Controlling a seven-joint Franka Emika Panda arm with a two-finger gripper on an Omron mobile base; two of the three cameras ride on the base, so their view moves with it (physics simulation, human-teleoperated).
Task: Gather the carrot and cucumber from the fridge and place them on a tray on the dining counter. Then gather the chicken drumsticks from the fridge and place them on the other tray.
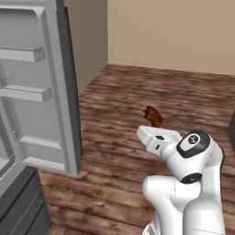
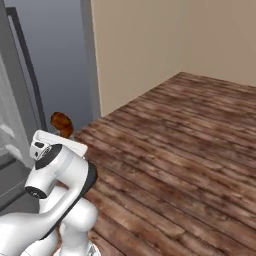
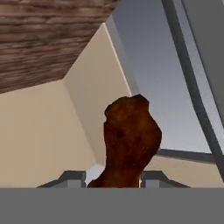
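Nearest to us in the hand view, our gripper (image 3: 113,177) is clenched on one chicken drumstick (image 3: 130,140): the two finger tips (image 3: 72,178) press its narrow end from either side, and the thick brown end stands up toward 12 o'clock, filling the middle of that view. We count one drumstick, one gripper and one fridge door. From the left base view the drumstick (image 1: 153,116) pokes out beyond the white hand at about 11 o'clock of our wrist, held in the air above the wooden floor (image 1: 183,101) and touching nothing else. The open fridge door (image 1: 41,87) stands at 9 o'clock with grey door shelves (image 1: 25,54), and we see nothing lying on them. From the right base view the drumstick (image 2: 62,123) sits just beside the door's edge, with the beige wall (image 2: 135,45) to its right at 12 to 1 o'clock. Bare floor spreads from 1 to 4 o'clock, giving us wide open room on that side.
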